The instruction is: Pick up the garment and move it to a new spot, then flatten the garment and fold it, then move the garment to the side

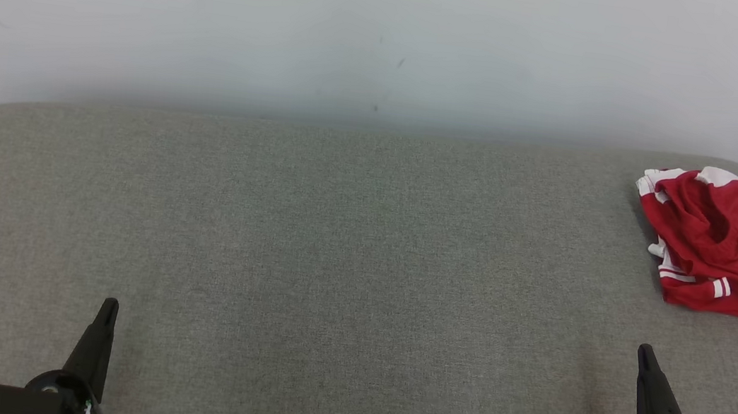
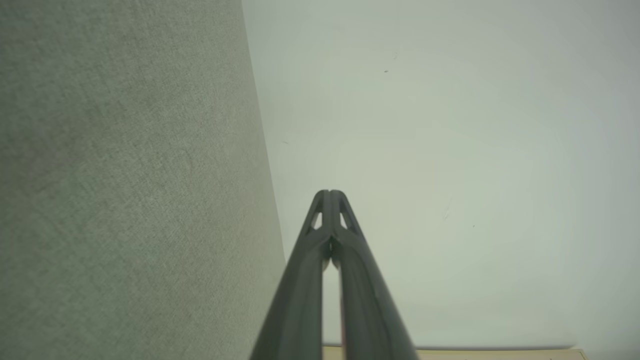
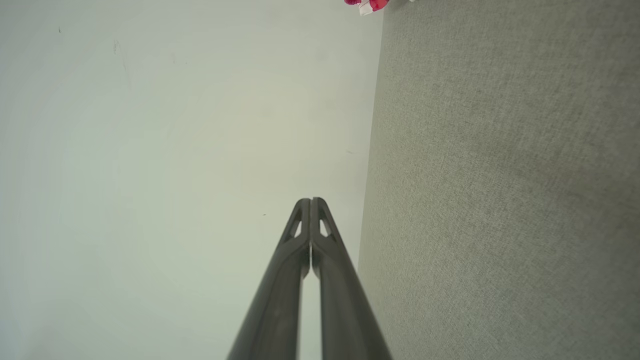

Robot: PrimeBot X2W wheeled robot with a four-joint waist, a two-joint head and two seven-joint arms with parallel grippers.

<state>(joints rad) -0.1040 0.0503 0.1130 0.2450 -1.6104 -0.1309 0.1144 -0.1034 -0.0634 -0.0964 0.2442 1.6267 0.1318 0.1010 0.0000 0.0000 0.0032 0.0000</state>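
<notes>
The red garment [image 1: 727, 247] with white trim lies bunched in loose layers at the far right corner of the grey desk [image 1: 335, 245], partly cut off by the edge of the head view. It rests directly on the desk's covering, not inside any box or basket.

The left gripper [image 1: 107, 308] and the right gripper [image 1: 644, 351] sit low at the near edge, well apart from the garment, each with its jaws pressed together on nothing.

This fits two stages: a rumpled garment waiting to be picked up, or one roughly folded and set aside. The layers look too uneven for me to call it a neat fold.
</notes>
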